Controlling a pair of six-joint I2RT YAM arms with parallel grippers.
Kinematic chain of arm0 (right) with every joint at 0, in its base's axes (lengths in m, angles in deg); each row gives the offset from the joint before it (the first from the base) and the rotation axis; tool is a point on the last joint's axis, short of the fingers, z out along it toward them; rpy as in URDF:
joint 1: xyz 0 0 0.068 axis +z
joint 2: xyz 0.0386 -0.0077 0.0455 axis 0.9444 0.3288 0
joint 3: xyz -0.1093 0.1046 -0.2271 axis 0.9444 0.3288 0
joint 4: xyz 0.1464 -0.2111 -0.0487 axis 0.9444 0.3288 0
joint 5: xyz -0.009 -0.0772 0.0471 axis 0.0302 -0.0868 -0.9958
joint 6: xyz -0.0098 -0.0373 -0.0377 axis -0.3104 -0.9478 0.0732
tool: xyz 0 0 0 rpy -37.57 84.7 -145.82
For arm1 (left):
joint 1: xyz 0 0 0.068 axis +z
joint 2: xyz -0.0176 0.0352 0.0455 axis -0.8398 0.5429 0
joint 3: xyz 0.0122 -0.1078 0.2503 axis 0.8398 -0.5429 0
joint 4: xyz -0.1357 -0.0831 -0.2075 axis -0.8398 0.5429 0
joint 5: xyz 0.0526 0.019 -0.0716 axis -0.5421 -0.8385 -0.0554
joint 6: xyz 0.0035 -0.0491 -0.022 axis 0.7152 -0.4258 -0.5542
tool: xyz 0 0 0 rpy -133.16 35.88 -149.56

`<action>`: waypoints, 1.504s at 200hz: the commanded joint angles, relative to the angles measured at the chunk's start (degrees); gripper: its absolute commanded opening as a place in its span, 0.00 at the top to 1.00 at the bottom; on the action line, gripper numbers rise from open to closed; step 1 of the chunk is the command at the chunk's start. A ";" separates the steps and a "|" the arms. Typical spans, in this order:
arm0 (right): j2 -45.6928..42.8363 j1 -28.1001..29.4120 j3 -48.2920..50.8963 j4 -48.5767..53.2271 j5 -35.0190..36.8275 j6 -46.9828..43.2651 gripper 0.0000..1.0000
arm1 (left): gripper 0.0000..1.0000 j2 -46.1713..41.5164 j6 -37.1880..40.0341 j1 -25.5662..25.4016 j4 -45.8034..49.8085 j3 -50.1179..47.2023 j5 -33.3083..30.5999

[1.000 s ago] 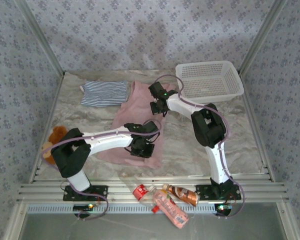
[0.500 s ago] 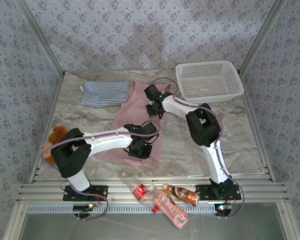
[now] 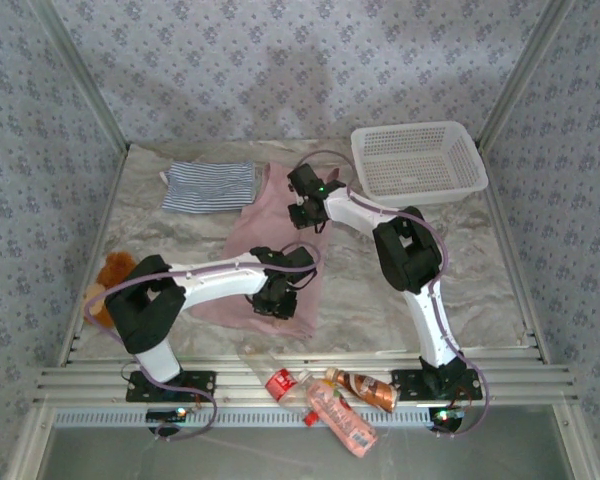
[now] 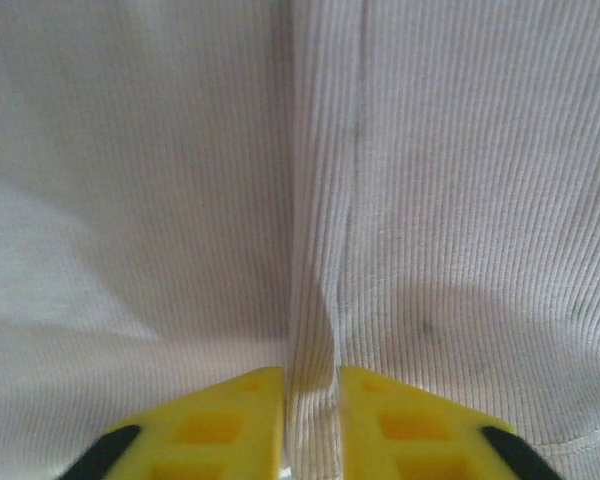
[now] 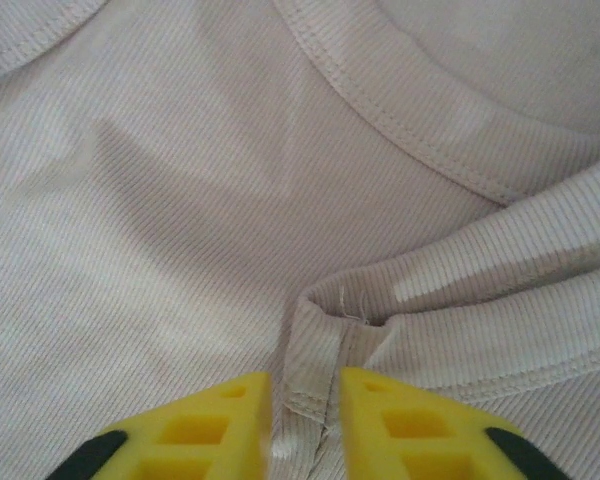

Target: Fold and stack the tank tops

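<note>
- Pink tank top point(image 3: 262, 225): plain dusty pink ribbed cloth, spread lengthwise down the middle of the table point(image 3: 480, 275), its strap end toward the far wall and its lower hem toward the arms. Both arms lie over it.
- Striped tank top point(image 3: 210, 187): thin navy-and-white stripes, a flat folded rectangle at far left. Its right edge is just beside the pink top's upper end.
- Left gripper point(image 3: 275, 305): down on the near end of the pink top. In the left wrist view, the yellow fingers point(image 4: 230, 420) stand a narrow gap apart, with a raised ridge of the ribbed cloth point(image 4: 460, 200) between them. Whether they press it cannot be told.
- Right gripper point(image 3: 308, 218): down on the far end of the pink top. In the right wrist view, its jaws are a narrow gap apart around a turned-over stitched edge point(image 5: 310, 340), below the curved neckline seam point(image 5: 400, 110). The grip cannot be told.
- White lattice basket point(image 3: 420, 192): far right corner, apart from both tops.
- Brown plush toy point(image 3: 110, 272): left edge, beside the left arm.
- Three bottles point(image 3: 325, 400): lying on the near rail between the bases.
</note>
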 commanded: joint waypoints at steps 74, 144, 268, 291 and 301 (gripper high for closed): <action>-15.24 -8.21 9.86 -2.23 -6.04 -0.22 0.61 | 0.56 -2.63 -3.68 -0.45 4.45 7.03 -1.56; -15.93 -4.75 19.79 -9.34 -17.51 3.02 0.63 | 0.58 2.68 -0.26 -0.35 -8.65 3.20 3.78; -13.69 -7.05 28.07 -6.93 -14.07 0.14 0.64 | 0.63 9.34 -1.46 -4.65 -17.15 1.81 14.64; -15.36 -8.23 29.45 -5.93 -12.06 -1.17 0.64 | 0.62 9.73 -2.12 -5.38 -17.68 4.19 15.27; -15.46 -8.85 29.26 -5.28 -11.28 -1.67 0.63 | 0.61 9.99 -2.21 -5.47 -17.50 5.73 15.26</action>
